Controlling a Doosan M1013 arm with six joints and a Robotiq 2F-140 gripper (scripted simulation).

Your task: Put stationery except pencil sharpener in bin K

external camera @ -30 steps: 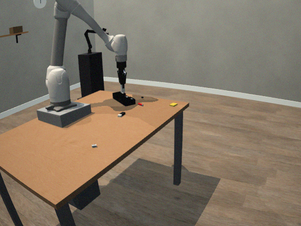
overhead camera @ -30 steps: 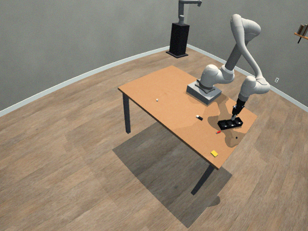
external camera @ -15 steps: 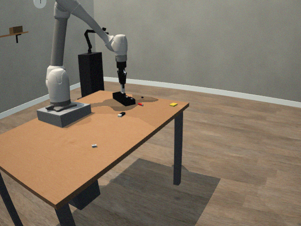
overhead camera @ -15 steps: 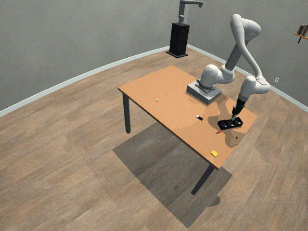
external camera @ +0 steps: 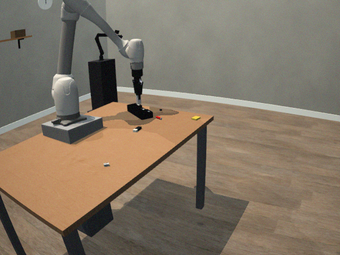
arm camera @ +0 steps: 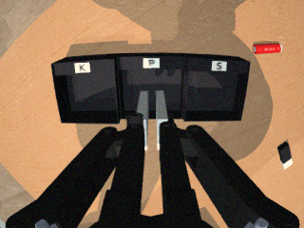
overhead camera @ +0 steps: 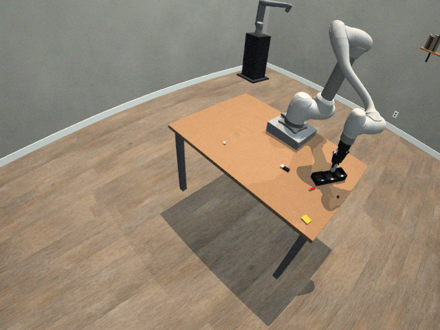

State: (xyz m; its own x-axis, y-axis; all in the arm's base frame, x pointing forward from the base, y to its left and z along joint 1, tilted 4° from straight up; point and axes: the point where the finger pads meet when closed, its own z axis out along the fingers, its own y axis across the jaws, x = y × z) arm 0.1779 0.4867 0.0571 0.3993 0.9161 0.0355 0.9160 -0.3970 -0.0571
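Observation:
A black three-compartment bin (overhead camera: 328, 177) (external camera: 139, 111) (arm camera: 151, 89) stands flat near the table's far end, with labels K (arm camera: 83, 67), P and S. My gripper (overhead camera: 333, 169) (external camera: 139, 103) (arm camera: 152, 103) points down at the near wall of the middle compartment P. Its fingers are shut, and I see nothing in the narrow gap between them. On the table lie a small red cylinder (overhead camera: 311, 188) (arm camera: 266, 48), a black-and-white block (overhead camera: 284, 168) (arm camera: 285, 155), a small black round thing (overhead camera: 337, 196), a yellow pad (overhead camera: 306, 218) (external camera: 195, 118) and a tiny white thing (overhead camera: 224, 142) (external camera: 106, 164).
The arm's grey base (overhead camera: 291, 132) sits on the table behind the bin. The table's edge runs close to the bin, the black round thing and the yellow pad. A second black pedestal with an arm (overhead camera: 256, 53) stands on the floor far off.

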